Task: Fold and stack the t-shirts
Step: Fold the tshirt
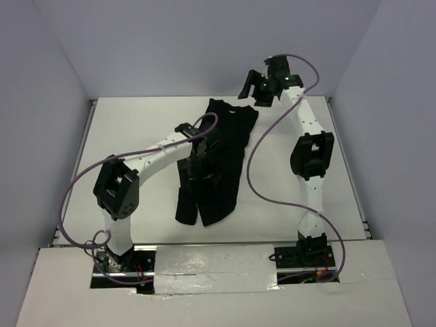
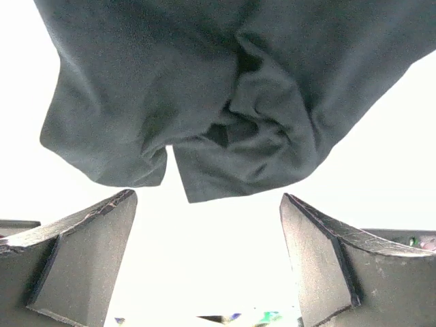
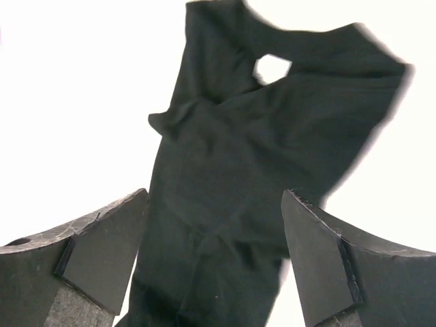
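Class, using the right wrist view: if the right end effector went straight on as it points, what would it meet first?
Probably the black t-shirt, which lies straight ahead of the right end effector, framed between its open fingers. How far off is unclear.

White tabletop (image 1: 139, 126) before me. One black t-shirt (image 1: 228, 182) lies flat on it near the middle, gathered long and narrow, rumpled, running from the far edge toward me.
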`<control>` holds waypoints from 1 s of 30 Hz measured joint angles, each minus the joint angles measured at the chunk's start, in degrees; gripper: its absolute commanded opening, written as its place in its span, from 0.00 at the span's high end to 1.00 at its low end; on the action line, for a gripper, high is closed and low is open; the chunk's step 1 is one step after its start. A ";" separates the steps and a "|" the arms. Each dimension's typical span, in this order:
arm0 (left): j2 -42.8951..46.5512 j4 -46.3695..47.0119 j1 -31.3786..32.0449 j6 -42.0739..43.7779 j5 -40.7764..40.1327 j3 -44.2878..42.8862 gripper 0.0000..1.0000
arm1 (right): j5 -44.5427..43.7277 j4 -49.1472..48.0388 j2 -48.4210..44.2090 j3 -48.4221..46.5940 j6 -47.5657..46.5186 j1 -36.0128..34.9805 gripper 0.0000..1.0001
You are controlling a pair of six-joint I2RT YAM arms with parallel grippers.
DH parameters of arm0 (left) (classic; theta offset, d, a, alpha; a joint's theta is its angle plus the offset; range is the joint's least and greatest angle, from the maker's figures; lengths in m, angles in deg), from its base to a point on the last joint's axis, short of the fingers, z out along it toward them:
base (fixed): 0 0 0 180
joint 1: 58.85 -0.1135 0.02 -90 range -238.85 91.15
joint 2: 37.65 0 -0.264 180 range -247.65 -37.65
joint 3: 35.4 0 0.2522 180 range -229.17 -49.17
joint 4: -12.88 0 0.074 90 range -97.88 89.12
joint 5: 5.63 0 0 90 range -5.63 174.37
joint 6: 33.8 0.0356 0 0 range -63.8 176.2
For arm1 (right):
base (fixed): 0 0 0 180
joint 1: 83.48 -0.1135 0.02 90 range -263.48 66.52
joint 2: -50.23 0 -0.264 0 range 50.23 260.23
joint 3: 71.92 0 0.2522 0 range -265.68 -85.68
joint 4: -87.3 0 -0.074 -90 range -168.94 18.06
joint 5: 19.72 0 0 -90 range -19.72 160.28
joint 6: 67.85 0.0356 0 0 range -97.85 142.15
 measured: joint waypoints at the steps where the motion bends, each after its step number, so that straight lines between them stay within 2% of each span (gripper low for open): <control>1: 0.31 -1.16 0.02 0.90 -0.57 -1.44 0.00 | -2.01 0.33 -2.40 1.29 0.07 0.35 0.14; 3: 0.42 -3.45 -0.11 2.10 -2.89 -5.86 0.01 | -7.28 1.27 -9.29 8.24 1.03 1.16 0.13; 5: 1.25 -3.61 -0.94 2.86 -4.31 -8.31 0.00 | -9.68 1.05 -15.54 16.65 2.62 1.55 0.02; 6: 2.05 -3.30 -2.21 3.52 -4.55 -8.63 0.01 | -10.54 0.72 -18.99 22.25 3.52 1.46 0.02; 9: 4.31 -2.54 -10.16 4.68 -4.94 -7.37 0.01 | -12.61 0.22 -28.72 38.88 5.79 -1.73 0.02; 13: 5.38 -0.63 -18.03 5.66 -7.87 -0.63 0.00 | -14.01 -1.36 -38.27 55.04 9.94 -13.29 0.05; 16: 7.80 1.38 -17.81 5.66 -7.76 8.26 0.01 | -12.35 -3.93 -48.43 68.43 14.19 -22.05 0.09; 19: 12.81 3.23 -16.50 5.66 -5.92 17.03 0.04 | -10.51 -3.72 -57.22 77.42 17.35 -25.83 0.12; 21: 18.53 6.69 -16.09 5.70 -3.08 23.58 0.05 | -9.79 -3.96 -59.12 80.32 18.78 -28.20 0.14; 26: 29.49 16.61 -16.11 5.40 4.26 36.48 0.06 | -7.10 -7.63 -56.33 86.36 22.05 -35.30 0.18; 30: 31.89 23.89 -16.09 5.11 8.04 43.47 0.12 | -6.73 -10.14 -51.25 87.56 23.80 -37.16 0.22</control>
